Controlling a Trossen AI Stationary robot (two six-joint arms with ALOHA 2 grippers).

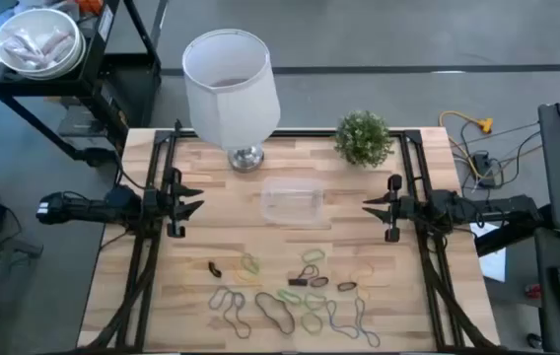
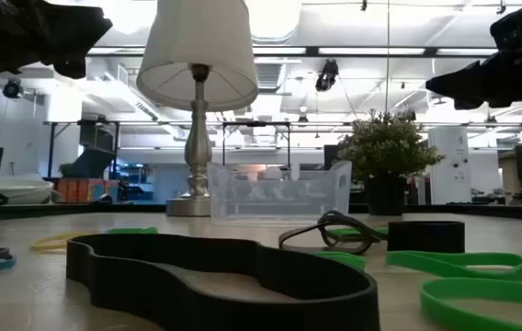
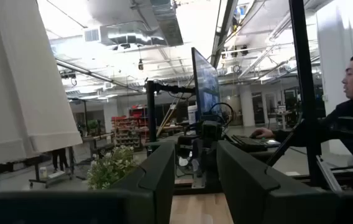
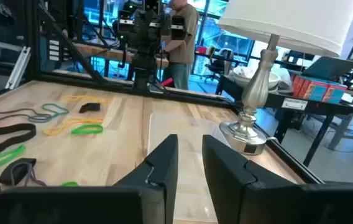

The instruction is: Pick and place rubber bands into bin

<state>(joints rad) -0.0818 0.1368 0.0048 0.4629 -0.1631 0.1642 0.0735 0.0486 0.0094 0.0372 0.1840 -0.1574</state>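
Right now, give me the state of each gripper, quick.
Left gripper: open, holding nothing, at the table's left edge.
Right gripper: open, holding nothing, at the table's right edge.

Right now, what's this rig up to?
Nothing is being handled yet. The left gripper and right gripper hang open above the table's side edges, both empty. The rubber bands lie scattered over the table's near half. The clear bin sits mid-table between the grippers, near the lamp and small plant; no bands visible inside.
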